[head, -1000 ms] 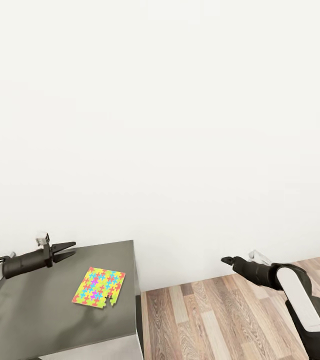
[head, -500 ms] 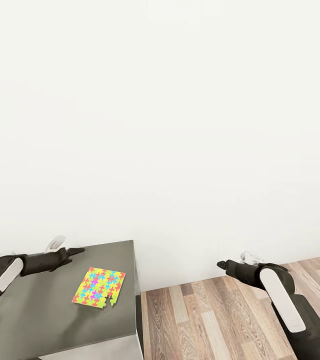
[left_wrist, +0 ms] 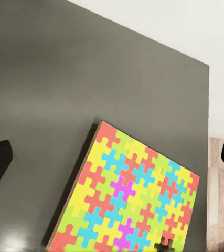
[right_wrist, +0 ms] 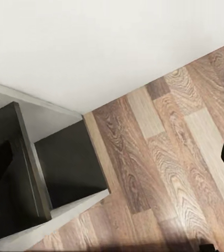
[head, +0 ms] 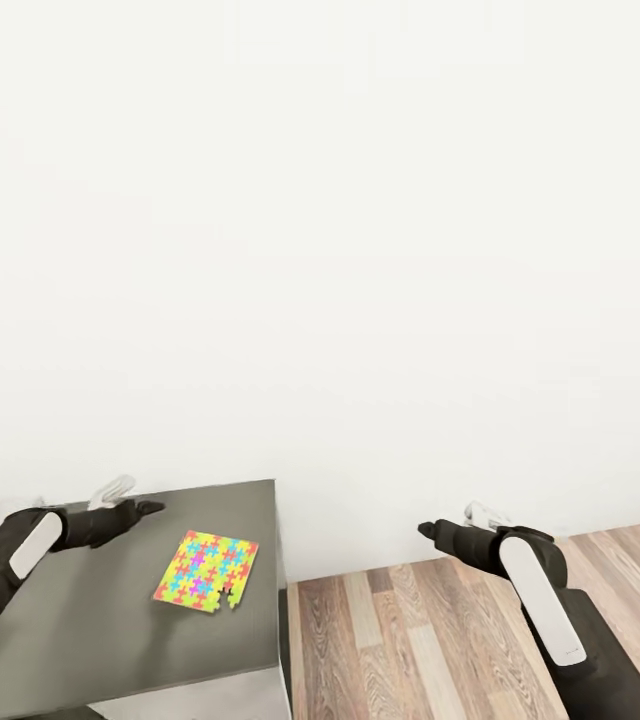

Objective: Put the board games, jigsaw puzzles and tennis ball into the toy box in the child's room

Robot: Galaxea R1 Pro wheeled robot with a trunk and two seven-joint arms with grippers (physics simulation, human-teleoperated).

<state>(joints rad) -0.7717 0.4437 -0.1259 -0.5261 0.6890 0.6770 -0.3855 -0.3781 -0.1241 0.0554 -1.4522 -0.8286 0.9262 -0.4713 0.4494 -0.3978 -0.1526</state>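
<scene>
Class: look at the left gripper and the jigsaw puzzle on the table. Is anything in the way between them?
Nothing visible is. The left gripper hovers over bare table beside the jigsaw puzzle, which lies flat with nothing on it.

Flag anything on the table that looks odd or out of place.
The puzzle lies flat but askew to the table edges, with a gap in its near edge where a piece seems missing. Nothing else stands out.

grey table (head: 90, 620) bears jigsaw puzzle (head: 207, 571).
</scene>
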